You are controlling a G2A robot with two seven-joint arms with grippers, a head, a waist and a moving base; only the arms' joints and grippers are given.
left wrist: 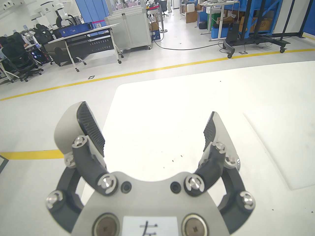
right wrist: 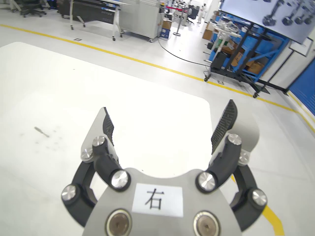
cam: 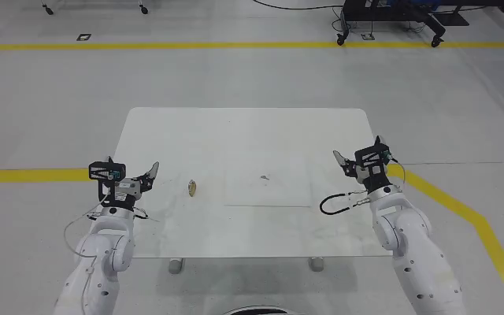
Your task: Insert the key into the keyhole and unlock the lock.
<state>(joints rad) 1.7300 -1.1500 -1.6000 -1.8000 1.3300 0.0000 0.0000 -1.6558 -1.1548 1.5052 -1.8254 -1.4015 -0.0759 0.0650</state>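
A small brass-coloured lock (cam: 193, 187) lies on the white table (cam: 236, 130), left of centre. A thin grey key (cam: 265, 176) lies near the table's middle, and in the right wrist view the key (right wrist: 41, 132) is flat on the table, well off to the side of the fingers. My left gripper (cam: 132, 170) hovers at the table's left edge, open and holding nothing, a short way left of the lock. My right gripper (cam: 358, 154) hovers at the table's right edge, open too. Both wrist views show wide jaws: left gripper (left wrist: 147, 117), right gripper (right wrist: 169, 116).
A black cable (cam: 339, 203) loops from the right arm over the table's right side. A faint raised sheet edge (cam: 276, 206) runs across the tabletop. Yellow floor tape (cam: 236, 45) and wheeled stands (cam: 390, 20) lie beyond the table.
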